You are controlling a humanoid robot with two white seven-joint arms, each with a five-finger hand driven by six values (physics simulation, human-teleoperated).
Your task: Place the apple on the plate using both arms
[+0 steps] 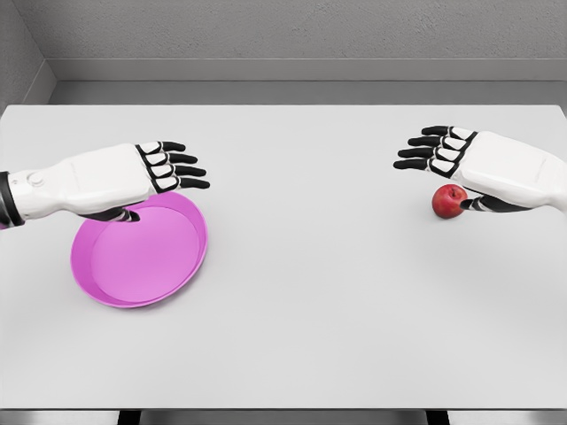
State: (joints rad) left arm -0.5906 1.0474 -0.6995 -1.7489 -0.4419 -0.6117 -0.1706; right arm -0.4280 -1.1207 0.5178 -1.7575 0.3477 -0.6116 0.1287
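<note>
With the apple (449,201) on the worktop (310,292) under the right hand (483,168), whose fingers (425,150) are apart, lower squarely before closing, while the open left hand (124,181) hovers over the plate (137,266).

Bright, even simulator light, soft faint shadows under both hands, sharp focus throughout, no glare or edge distortion
</note>
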